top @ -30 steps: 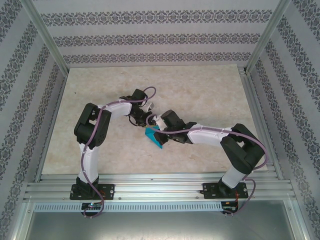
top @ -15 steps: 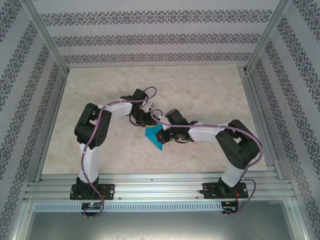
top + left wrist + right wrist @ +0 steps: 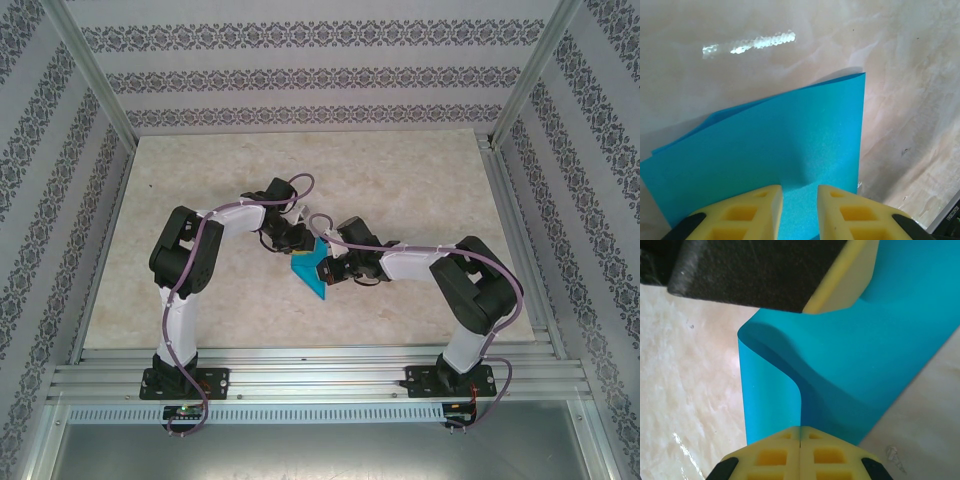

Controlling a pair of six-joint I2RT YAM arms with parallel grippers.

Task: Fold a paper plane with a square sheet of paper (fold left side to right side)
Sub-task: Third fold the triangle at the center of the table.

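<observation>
The square sheet of paper (image 3: 310, 272), bright turquoise, lies partly doubled over at the table's middle between both grippers. In the left wrist view the sheet (image 3: 790, 130) shows two layers slightly offset, and my left gripper (image 3: 800, 200) stands over its near part with the yellow fingers a small gap apart, blue paper showing between them. My right gripper (image 3: 800, 429) is shut, and a curled flap of the sheet (image 3: 770, 390) runs up into the seam of its fingertips. A finger (image 3: 840, 285) of the left gripper rests on the sheet's far part. No paper plane shape is visible.
The marbled beige tabletop (image 3: 400, 180) spreads around the paper. Patterned walls and metal frame posts (image 3: 95, 85) close in the sides and back. An aluminium rail (image 3: 320, 375) carries both arm bases at the near edge.
My right gripper has moved slightly right, away from the left gripper, drawing the paper flap with it; more blue now shows between the two grippers. The left arm has hardly moved.
</observation>
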